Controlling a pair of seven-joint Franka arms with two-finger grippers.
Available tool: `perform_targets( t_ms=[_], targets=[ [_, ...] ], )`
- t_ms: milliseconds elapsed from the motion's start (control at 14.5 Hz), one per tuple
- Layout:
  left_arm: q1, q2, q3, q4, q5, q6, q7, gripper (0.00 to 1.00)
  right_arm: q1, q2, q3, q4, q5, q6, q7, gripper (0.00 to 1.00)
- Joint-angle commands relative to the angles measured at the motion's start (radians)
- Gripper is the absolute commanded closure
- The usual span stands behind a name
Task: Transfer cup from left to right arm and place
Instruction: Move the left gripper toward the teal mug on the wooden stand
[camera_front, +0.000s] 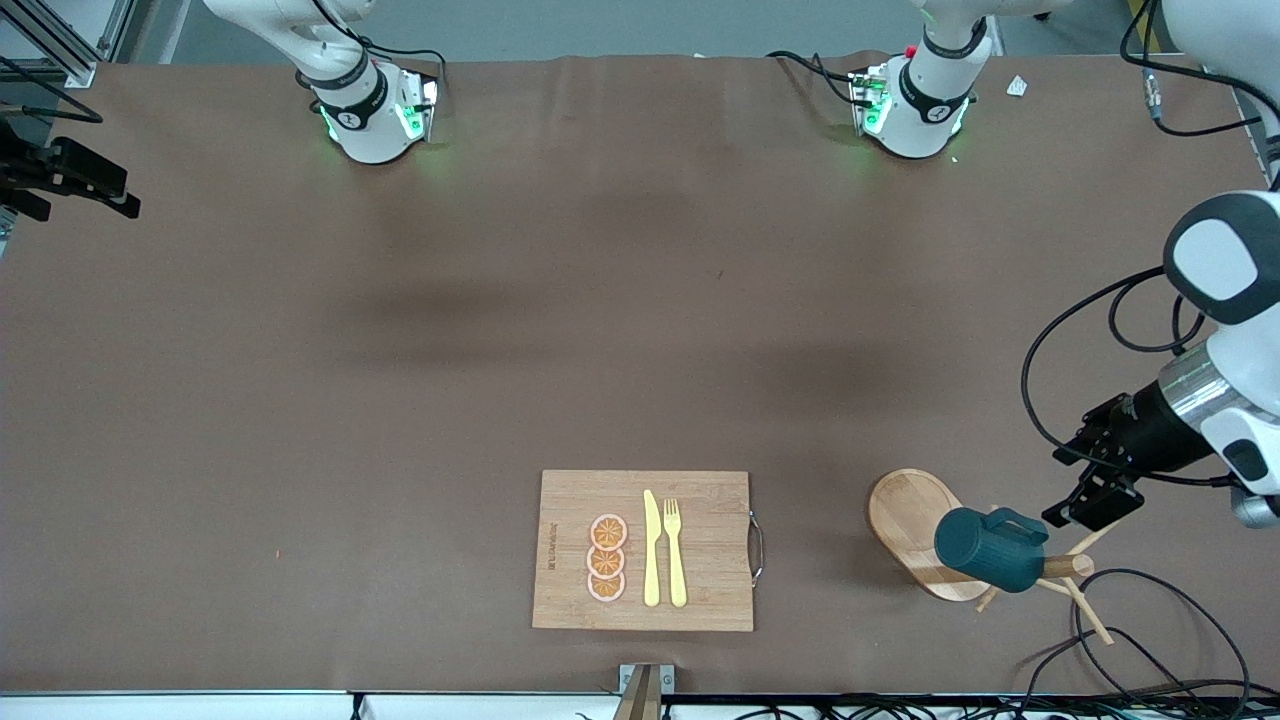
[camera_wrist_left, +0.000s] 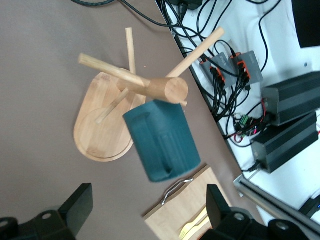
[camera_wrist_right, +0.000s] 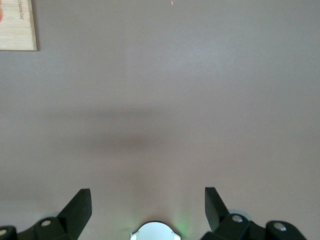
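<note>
The dark teal ribbed cup (camera_front: 990, 550) hangs on a peg of the wooden peg rack (camera_front: 905, 520), near the front camera at the left arm's end of the table. In the left wrist view the cup (camera_wrist_left: 162, 145) hangs mouth-down under the rack's thick post (camera_wrist_left: 167, 90). My left gripper (camera_front: 1085, 500) is open and empty, in the air just beside the rack and apart from the cup; it shows in its wrist view (camera_wrist_left: 147, 210). My right gripper (camera_wrist_right: 147, 210) is open and empty above bare table near its own base, at the left edge of the front view.
A wooden cutting board (camera_front: 700, 500) with a metal handle lies near the front camera at mid-table. It carries three orange slices (camera_front: 607, 558), a yellow knife (camera_front: 651, 550) and a yellow fork (camera_front: 675, 550). Cables (camera_front: 1150, 640) trail beside the rack at the table edge.
</note>
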Motion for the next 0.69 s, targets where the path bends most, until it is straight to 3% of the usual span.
perform_targets(
  t_ms=[0,620],
  targets=[
    [0.000,0.051,0.000,0.034,-0.044,0.028,-0.028,0.00,0.003,-0.024,0.000,-0.017,0.005,0.002,0.006,0.00],
    [0.000,0.108,0.000,0.032,-0.185,0.100,-0.175,0.00,0.003,-0.024,0.000,-0.017,0.003,0.002,0.006,0.00]
  ],
)
